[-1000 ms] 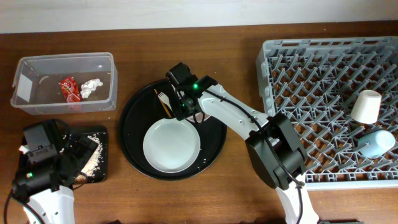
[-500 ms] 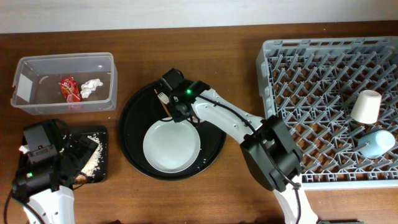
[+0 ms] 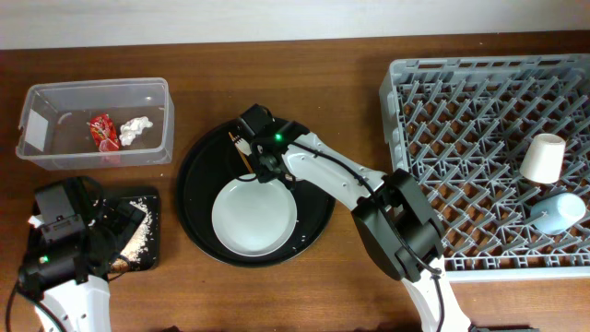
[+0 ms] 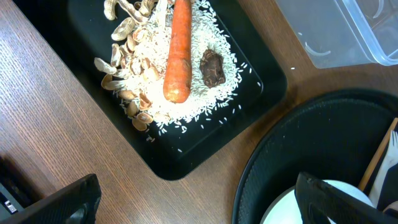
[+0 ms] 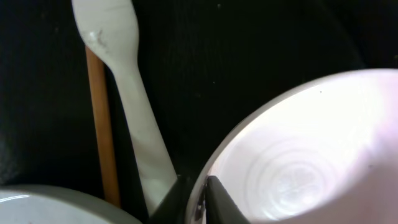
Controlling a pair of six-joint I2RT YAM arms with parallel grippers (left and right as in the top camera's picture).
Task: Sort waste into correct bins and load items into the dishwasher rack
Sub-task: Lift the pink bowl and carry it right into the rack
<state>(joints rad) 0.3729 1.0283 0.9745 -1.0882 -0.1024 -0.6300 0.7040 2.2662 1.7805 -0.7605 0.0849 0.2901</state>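
Now our right gripper has its fingers pinched on the rim of the small white bowl, which sits on the round black tray beside the white fork, just beyond the grey plate. Our left gripper hangs spread wide near the shallow black tray.

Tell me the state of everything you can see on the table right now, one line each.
Left gripper: open, empty.
Right gripper: shut on the bowl rim.
Plate: empty, on the round tray.
Fork: lying on the round tray.
Tub: holds wrapper and tissue.
Black tray: holds rice and carrot.
Rack: holds white cup and blue cup.
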